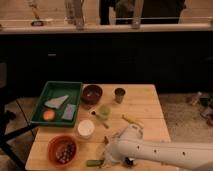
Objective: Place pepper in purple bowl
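The pepper (93,162), slender and dark green, lies on the wooden table (145,107) at its front edge. The purple bowl (92,93) stands at the back of the table, next to the green tray, and is well away from the pepper. My gripper (106,157) is at the end of the white arm (160,152), which reaches in from the lower right. The gripper is low over the table, right beside the pepper's right end. I cannot see whether it touches the pepper.
A green tray (47,90) holding a few items sits at the left. An orange bowl (63,149) with small things in it stands left of the pepper. A white container (85,128), a light green cup (104,111), a small dark cup (119,95) and a yellow stick (131,120) occupy the middle.
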`<state>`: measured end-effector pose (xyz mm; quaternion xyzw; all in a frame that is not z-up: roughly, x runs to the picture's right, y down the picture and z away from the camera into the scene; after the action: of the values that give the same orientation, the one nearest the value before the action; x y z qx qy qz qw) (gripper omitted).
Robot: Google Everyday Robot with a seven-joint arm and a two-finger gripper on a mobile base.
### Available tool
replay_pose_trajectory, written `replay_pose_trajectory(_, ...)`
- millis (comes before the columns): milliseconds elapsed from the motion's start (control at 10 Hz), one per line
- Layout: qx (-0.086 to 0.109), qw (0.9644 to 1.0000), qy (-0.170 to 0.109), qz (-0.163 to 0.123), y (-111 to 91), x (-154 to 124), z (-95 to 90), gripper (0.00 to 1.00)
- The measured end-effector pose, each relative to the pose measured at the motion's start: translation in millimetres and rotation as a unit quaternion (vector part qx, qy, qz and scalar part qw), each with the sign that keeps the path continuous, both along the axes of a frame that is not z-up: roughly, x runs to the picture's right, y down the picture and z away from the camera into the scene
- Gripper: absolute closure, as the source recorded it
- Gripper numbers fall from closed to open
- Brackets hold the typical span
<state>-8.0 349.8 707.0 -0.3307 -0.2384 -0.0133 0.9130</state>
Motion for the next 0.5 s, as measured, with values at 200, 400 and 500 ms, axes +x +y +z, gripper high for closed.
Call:
replay_pose_trajectory(200, 0.013, 0.9999, -0.001, 0.005, -15, 10, -6.0, 1.0)
replay_pose_trajectory(400, 0.026, 0.9996, -0.005, 0.011, -28, 17, -11.4, 1.0)
replay_pose_trajectory(500, 0.031, 0.9994, -0.008, 0.013, -33, 19, -13.9, 1.0)
